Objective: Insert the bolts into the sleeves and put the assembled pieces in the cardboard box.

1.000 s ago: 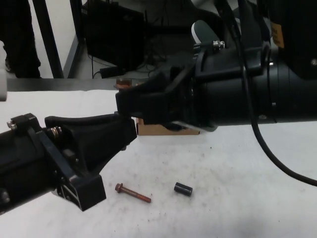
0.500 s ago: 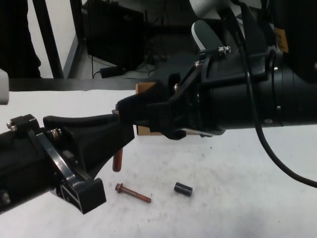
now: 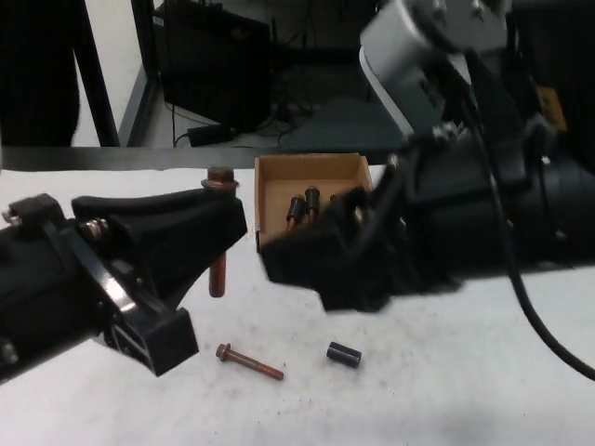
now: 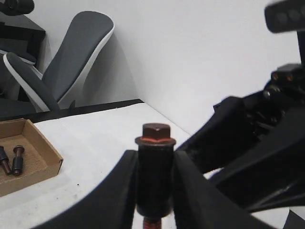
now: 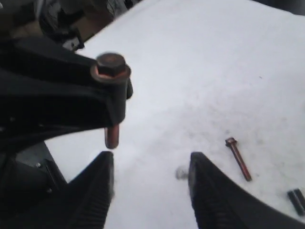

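Drawn back toward the robot's right and lower than a second ago, the right arm (image 3: 483,214) now covers only part of the cardboard box (image 3: 307,165), most of which it hid then. A copper shank hangs below the left tool (image 4: 155,157).

The right tool (image 5: 151,161) stands wide open with nothing between its fingers, above the tabletop (image 3: 446,381) and facing the left tool. The left tool is closed on a black sleeve (image 4: 155,183) with a bolt (image 4: 155,134) through it. The flanged head sits on the sleeve's upper end and the shank's tip pokes out underneath, so the piece is assembled. It is held upright, clear of the tabletop.

The cardboard box sits open toward the far side of the tabletop, with at least two assembled pieces (image 3: 299,208) lying inside. On the near side a loose bolt (image 3: 249,361) lies flat, head toward the robot's left. A loose sleeve (image 3: 343,354) lies near its tip but apart from it.

The coming move turns on where the box lies from the held piece: to the robot's right and a little farther out, near but not beneath it. The piece's long axis is vertical and the left tool alone holds it, so carrying it across and over the rim looks like that tool's job. The open right tool is the nearer one to the loose sleeve.
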You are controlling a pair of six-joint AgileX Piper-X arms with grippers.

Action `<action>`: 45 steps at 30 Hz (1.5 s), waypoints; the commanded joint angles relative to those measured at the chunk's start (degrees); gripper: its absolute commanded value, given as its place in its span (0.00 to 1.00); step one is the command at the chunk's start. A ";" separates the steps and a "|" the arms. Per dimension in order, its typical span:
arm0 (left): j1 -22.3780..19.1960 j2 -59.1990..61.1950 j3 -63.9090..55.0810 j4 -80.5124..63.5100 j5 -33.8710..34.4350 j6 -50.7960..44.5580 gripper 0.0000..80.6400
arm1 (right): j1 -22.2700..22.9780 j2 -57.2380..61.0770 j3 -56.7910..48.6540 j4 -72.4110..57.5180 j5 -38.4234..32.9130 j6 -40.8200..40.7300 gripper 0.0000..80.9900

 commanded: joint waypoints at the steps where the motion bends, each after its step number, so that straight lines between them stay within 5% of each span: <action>1: 0.17 1.01 -0.71 -1.25 -0.38 0.97 0.01 | -0.52 -3.04 -0.12 7.35 2.77 -4.77 0.57; 9: 1.24 16.72 -4.68 -1.49 2.34 5.06 0.01 | -5.19 -7.77 -0.12 21.97 6.61 -13.11 0.38; 16: 9.12 34.71 -14.80 -3.35 7.58 5.17 0.01 | -10.17 -9.65 -0.12 29.26 6.60 -18.52 0.00; 24: 16.32 54.23 -31.45 -3.54 14.53 6.23 0.01 | -12.55 -9.63 0.17 29.71 6.60 -19.74 0.00; 45: 16.80 85.76 -62.52 8.03 12.54 11.59 0.01 | -12.53 -9.35 0.69 29.26 6.60 -19.74 0.00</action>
